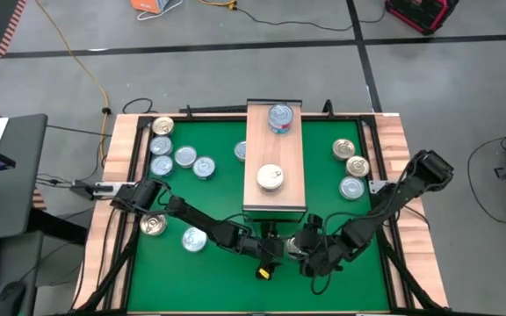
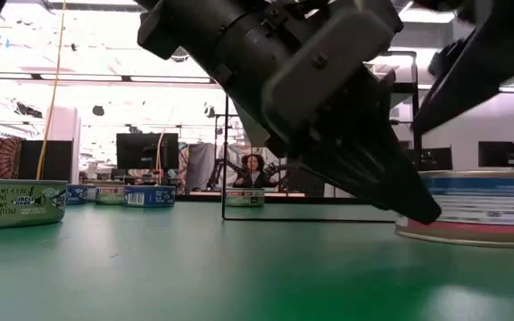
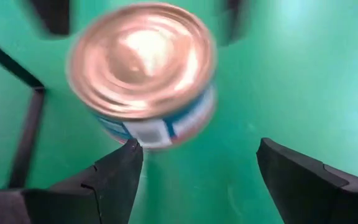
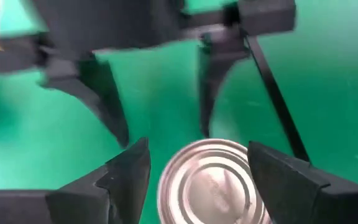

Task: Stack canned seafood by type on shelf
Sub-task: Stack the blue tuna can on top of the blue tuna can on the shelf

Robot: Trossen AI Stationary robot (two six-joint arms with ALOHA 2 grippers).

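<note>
A tin of canned seafood (image 3: 142, 68) with a shiny metal top and a blue, white and red label lies on the green mat, near the table's front edge and in front of the shelf (image 1: 275, 145). My right gripper (image 4: 197, 168) is open over it, one finger on each side of the tin (image 4: 210, 186). My left gripper (image 3: 197, 168) faces the tin from the table's left, open with nothing between its fingers. In the low view the tin (image 2: 480, 209) sits level on the mat. The shelf carries a blue-silver tin (image 1: 279, 117) and a pale-topped tin (image 1: 271, 178).
Several tins lie on the mat left of the shelf (image 1: 174, 154), and two sit nearer the front left (image 1: 154, 226) (image 1: 193, 239). Three tins lie to the right (image 1: 351, 167). Black frame bars (image 3: 23, 124) edge the mat. A person (image 2: 252, 169) sits in the room beyond the table.
</note>
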